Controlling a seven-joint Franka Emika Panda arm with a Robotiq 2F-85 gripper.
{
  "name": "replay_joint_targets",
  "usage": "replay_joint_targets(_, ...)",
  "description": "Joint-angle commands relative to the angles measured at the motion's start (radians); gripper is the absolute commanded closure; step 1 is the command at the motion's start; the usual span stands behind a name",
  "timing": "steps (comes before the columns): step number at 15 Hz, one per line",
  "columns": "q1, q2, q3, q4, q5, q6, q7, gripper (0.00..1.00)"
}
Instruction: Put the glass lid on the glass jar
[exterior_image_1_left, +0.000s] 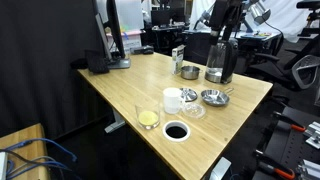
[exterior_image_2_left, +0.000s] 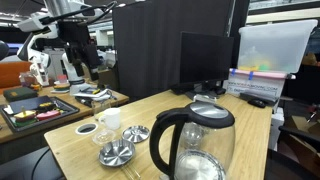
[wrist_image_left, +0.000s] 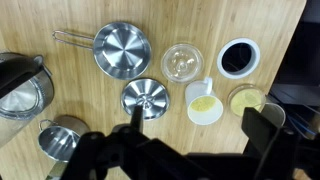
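The glass lid (wrist_image_left: 181, 62) lies flat on the wooden table, between a metal pan and a white ring; it also shows in an exterior view (exterior_image_1_left: 193, 111). The glass jar (wrist_image_left: 247, 100) with a yellowish bottom stands upright beside the white cup (wrist_image_left: 204, 103), apart from the lid, and shows near the table's front in an exterior view (exterior_image_1_left: 148, 117). My gripper (wrist_image_left: 200, 135) is open and empty. It hangs high above the table, over the white cup and a metal lid, touching nothing.
A dark kettle (wrist_image_left: 20, 85) stands at the left. A metal pan with a handle (wrist_image_left: 122, 50), a round metal lid (wrist_image_left: 147, 98), a small metal cup (wrist_image_left: 60, 140) and a white ring (wrist_image_left: 238, 57) surround the task objects. The table edge (exterior_image_1_left: 240, 120) is close by.
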Motion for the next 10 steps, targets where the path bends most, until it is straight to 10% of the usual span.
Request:
replay_joint_targets(1, 0.006, 0.001, -0.005, 0.002, -0.004, -0.002, 0.003, 0.00)
replay_joint_targets(10, -0.036, 0.177, -0.024, 0.064, -0.021, -0.024, 0.037, 0.00)
